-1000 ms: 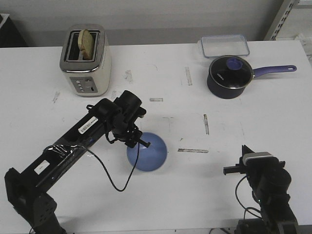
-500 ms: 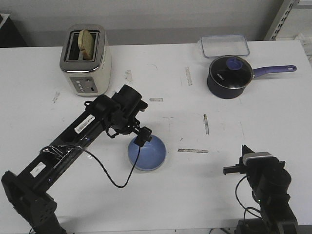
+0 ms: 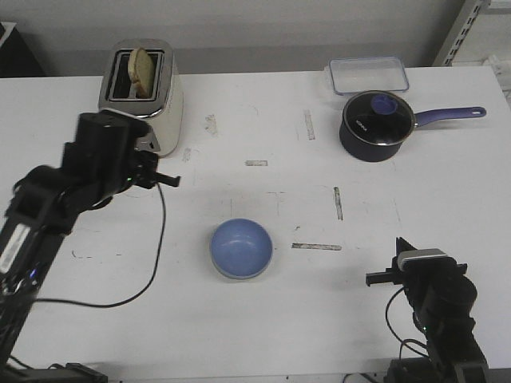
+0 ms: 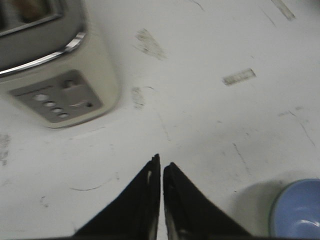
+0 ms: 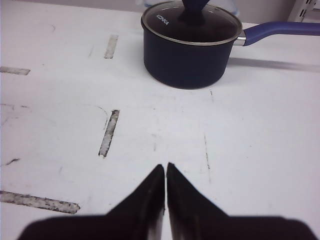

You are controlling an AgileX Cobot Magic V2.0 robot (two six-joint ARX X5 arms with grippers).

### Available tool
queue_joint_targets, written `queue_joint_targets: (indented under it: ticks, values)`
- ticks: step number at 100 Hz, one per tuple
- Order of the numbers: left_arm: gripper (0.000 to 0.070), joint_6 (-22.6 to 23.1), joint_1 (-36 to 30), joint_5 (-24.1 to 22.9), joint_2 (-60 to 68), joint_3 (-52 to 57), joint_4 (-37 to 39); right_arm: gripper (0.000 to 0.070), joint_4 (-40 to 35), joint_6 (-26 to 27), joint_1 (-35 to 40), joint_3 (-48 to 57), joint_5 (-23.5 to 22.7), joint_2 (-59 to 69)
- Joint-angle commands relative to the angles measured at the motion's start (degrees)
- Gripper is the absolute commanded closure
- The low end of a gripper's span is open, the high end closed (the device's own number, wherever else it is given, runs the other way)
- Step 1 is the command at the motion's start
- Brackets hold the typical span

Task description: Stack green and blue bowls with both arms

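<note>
Right claw nearest, tips pressed together, holds nothing. Blue bowl mid counter, thin green rim under it, maybe green bowl. Left claw beyond, by toaster, tips together, empty. Bowl between arms, left nearer.

Periwinkle-blue bowl, navy pot

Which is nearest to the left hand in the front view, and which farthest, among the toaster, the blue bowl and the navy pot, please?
From the left hand:
1. Toaster, just behind it at the table's far left.
2. Blue bowl, nearer the front edge, mid-table to its right.
3. Navy pot, far across at the back right, beside the clear container.
</note>
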Motion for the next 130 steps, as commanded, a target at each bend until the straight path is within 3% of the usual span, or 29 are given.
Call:
queue_joint_targets:
  ticks: [1, 27, 49, 71, 89, 130]
  values:
    - [0.07, 1.1, 2.6, -0.1, -3.3, -3.7, 2.3, 0.07, 0.5, -0.3, 0.2, 0.1, 0.0, 0.2]
    - [0.07, 1.2, 15.1, 0.2, -25.8, -27.4, 17.8, 0.07, 0.6, -0.6, 0.2, 0.1, 0.0, 0.2]
    - [0.07, 1.2, 19.0, 0.2, -45.8, -49.1, 29.6, 0.07, 0.6, -1.0, 0.2, 0.1, 0.0, 0.2]
    - [0.07, 1.4, 20.5, 0.2, -62.4, -66.9, 32.7, 0.07, 0.7, -1.1, 0.2, 0.1, 0.0, 0.2]
    - [0.07, 1.3, 20.6, 0.2, -68.5, -74.5, 36.7, 0.07, 1.9, -1.1, 0.2, 0.1, 0.0, 0.2]
    - [0.07, 1.3, 20.6, 0.2, -69.2, -74.8, 37.0, 0.07, 3.7, -1.1, 0.2, 0.1, 0.0, 0.2]
